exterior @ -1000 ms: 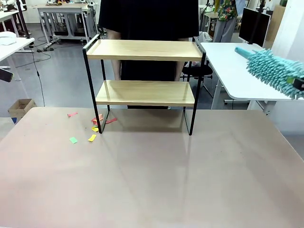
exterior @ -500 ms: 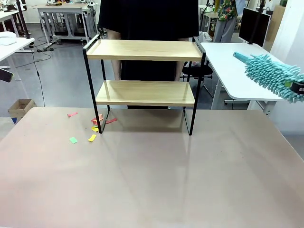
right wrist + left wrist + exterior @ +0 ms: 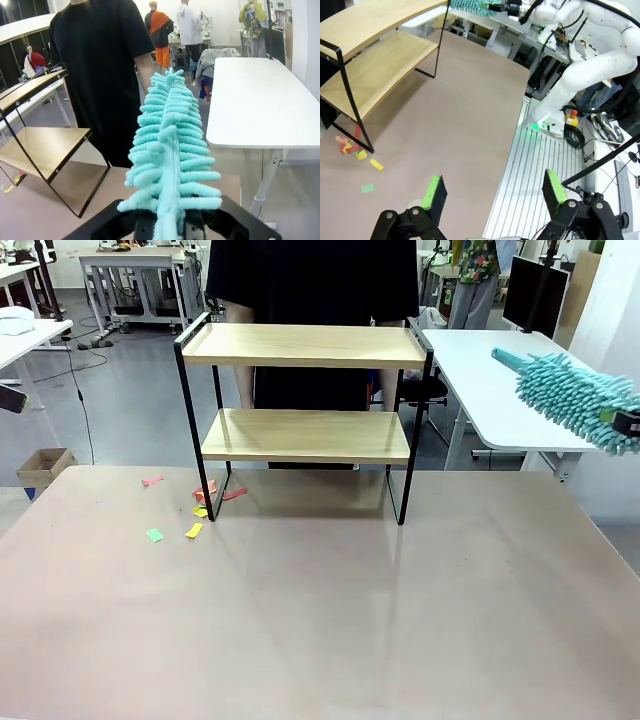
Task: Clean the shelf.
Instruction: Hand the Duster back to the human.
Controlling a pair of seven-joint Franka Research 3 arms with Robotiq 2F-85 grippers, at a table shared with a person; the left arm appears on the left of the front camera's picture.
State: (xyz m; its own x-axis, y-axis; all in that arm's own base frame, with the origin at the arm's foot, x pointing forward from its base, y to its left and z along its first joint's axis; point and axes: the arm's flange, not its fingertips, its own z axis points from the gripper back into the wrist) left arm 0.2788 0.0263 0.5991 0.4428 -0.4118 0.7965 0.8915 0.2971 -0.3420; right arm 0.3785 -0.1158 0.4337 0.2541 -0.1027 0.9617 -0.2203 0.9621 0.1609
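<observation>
- The shelf (image 3: 305,415) stands at the table's (image 3: 320,620) far edge, both boards bare; coloured paper scraps (image 3: 195,508) lie by its left leg.
- The right hand (image 3: 170,222) pinches a teal chenille duster (image 3: 570,400), held high off to the right, apparently for the person to take.
- The left hand (image 3: 492,192) hovers spread and empty above the table.

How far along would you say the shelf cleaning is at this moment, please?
Nearly done. Done: the right gripper has its jaws shut on the teal duster. In hand: the duster is held in the air to the right of the shelf, not touching it. Left: handing the duster to the person; coloured paper scraps lie on the table by its left legs. The left gripper is open and idle.
</observation>
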